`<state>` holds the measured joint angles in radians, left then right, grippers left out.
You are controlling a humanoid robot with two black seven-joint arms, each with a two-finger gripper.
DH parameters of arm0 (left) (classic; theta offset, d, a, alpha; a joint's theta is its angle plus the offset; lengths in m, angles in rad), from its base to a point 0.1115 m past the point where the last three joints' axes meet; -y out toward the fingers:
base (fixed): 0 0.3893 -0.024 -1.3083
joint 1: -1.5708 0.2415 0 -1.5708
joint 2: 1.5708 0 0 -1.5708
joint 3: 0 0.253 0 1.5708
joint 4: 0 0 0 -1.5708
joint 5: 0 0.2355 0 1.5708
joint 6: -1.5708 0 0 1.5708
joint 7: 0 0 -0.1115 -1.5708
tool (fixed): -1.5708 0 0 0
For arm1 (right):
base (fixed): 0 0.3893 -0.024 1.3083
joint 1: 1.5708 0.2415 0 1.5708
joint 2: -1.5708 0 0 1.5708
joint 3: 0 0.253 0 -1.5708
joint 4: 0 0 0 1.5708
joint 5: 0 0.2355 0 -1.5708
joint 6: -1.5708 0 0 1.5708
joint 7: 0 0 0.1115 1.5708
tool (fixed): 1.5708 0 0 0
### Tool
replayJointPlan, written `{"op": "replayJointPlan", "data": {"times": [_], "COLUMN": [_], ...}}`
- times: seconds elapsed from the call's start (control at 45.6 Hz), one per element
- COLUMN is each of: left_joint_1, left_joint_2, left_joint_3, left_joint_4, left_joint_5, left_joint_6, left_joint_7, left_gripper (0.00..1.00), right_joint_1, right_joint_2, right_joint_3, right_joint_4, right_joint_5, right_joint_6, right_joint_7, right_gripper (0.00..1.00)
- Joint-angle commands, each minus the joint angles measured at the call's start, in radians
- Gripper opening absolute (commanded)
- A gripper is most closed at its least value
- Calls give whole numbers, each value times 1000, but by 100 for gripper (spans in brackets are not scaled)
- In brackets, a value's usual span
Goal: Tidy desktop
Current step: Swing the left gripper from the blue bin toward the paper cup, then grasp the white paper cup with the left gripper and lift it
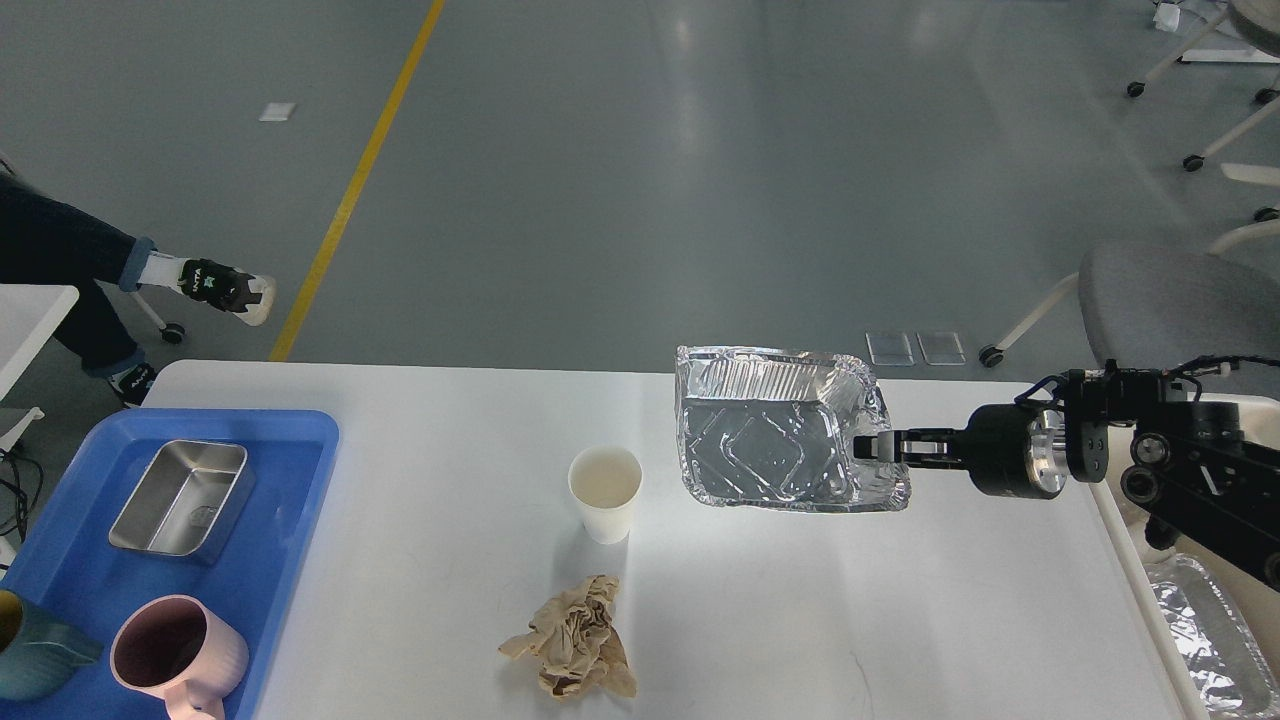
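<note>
Pinching the right rim of the foil tray (770, 430), the 2 fingers (875, 446) of the right gripper (872, 446) close on its crumpled edge; the tray hangs tilted, its open side facing the camera, above the desktop (800, 600). That white desktop fills the lower part of the view and carries a cup, a napkin and a blue tray. Left of the foil tray stands a paper cup (605, 492), upright and apart from it. Nearer the camera than the cup lies a crumpled brown napkin (575, 640). Far left of the foil tray sits a blue tray (290, 470) holding a steel tin (182, 497), a pink mug (175, 650) and a teal cup (30, 650). No left gripper is in view.
</note>
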<state>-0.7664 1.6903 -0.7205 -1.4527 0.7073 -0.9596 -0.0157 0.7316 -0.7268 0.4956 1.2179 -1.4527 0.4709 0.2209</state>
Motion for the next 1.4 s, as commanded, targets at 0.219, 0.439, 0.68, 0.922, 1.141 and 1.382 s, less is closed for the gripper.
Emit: {"op": "replayJointPlan", "data": {"times": [0.219,0.439,0.68,0.922,1.141,1.382], "left_joint_1": [-23,-177,-180,-174,-169,-163], "left_joint_2": [-214,-655,-995,-1193,-1339,-1482], "left_joint_3": [-16,7,39,113,133,206], "left_joint_4": [70,219,385,466,535,640], "left_joint_5": [81,242,302,319,382,422], "left_joint_6": [15,16,16,45,81,139], "left_joint_7": [74,266,356,385,382,364], "left_gripper": [100,100,100,100,100,100], "right_joint_1": [-1,8,8,0,0,-6], "right_joint_2": [-11,-10,-19,-20,-20,-36], "right_joint_3": [3,3,4,4,4,4], "right_joint_4": [2,2,2,2,2,3], "right_joint_5": [0,2,2,2,2,3], "right_joint_6": [0,0,0,0,0,-1], "right_joint_7": [0,0,2,0,0,0], "right_gripper": [0,0,0,0,0,0]}}
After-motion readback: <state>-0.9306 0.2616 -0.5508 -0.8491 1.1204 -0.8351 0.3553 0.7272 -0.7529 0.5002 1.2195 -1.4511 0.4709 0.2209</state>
